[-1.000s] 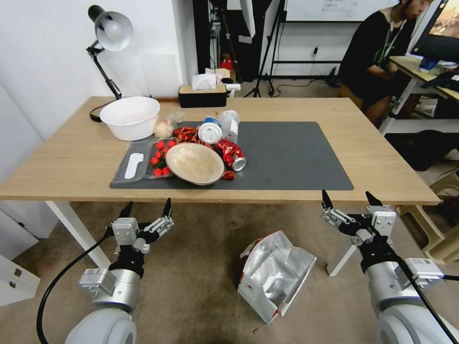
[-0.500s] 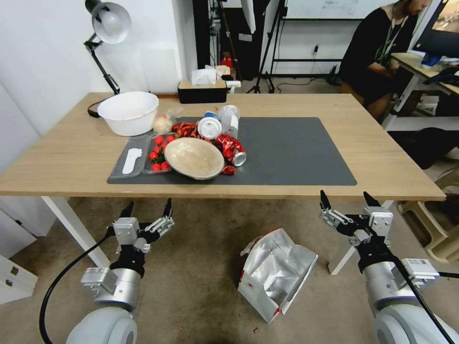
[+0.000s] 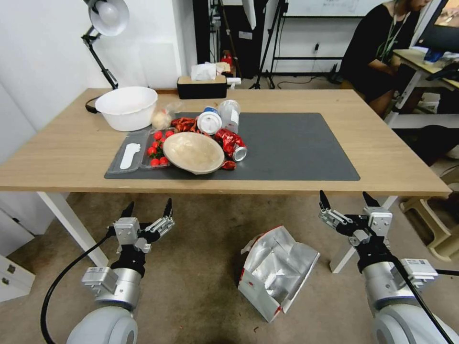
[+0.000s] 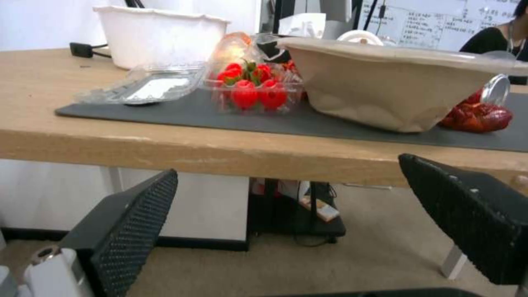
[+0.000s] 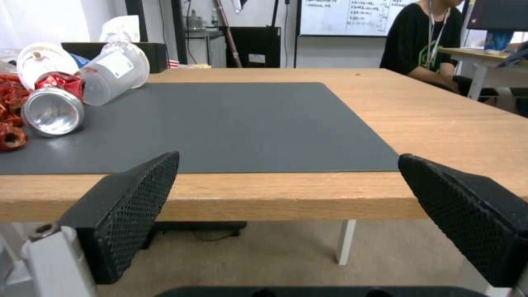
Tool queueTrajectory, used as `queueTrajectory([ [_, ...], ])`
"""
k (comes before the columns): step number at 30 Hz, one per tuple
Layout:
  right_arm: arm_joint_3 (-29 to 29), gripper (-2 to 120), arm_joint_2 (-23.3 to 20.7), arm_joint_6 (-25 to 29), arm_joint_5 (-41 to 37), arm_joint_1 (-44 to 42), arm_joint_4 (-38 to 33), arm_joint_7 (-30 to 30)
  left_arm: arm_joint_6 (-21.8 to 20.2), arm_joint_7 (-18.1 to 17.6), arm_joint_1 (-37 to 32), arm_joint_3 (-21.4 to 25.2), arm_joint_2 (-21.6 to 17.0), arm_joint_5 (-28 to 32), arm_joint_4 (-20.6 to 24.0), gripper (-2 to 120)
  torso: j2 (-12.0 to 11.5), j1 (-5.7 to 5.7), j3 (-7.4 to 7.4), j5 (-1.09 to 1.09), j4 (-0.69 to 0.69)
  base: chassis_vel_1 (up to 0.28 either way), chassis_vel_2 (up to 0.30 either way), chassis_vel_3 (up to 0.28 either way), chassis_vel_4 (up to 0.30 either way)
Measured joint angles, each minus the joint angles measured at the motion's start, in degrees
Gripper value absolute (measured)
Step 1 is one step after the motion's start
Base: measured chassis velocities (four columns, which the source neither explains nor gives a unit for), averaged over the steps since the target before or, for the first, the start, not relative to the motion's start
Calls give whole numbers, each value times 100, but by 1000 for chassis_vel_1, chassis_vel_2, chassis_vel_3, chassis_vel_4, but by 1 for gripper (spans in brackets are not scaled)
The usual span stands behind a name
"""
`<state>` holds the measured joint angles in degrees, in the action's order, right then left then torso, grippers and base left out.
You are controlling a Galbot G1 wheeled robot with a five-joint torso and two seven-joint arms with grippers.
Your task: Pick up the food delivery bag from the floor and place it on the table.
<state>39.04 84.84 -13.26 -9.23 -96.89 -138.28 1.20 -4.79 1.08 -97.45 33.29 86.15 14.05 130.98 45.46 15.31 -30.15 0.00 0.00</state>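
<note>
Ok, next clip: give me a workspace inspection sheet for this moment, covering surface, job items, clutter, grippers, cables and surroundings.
Surface: light-wood table with a dark grey mat; the mat's right half is bare.
Job's things: food delivery bag lies open on the floor in front of the table, foil lining showing.
Clutter: white tub on the bare wood by the mat; cherry tomato box, beige bowl, crushed can, cups on the mat's left half.
Grippers: left gripper and right gripper both open, held below the table edge, touching nothing.
Cables: black cable loops from the left arm.
Surroundings: desk lamp, tissue box.
</note>
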Motion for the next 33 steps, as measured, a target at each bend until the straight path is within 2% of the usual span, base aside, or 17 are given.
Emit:
queueTrajectory([
  [33,-13,100,23,13,-13,20,-39,6,107,0,-32,20,-27,8,70,100,-835,-338,496,0,0,0,0,0,0],
])
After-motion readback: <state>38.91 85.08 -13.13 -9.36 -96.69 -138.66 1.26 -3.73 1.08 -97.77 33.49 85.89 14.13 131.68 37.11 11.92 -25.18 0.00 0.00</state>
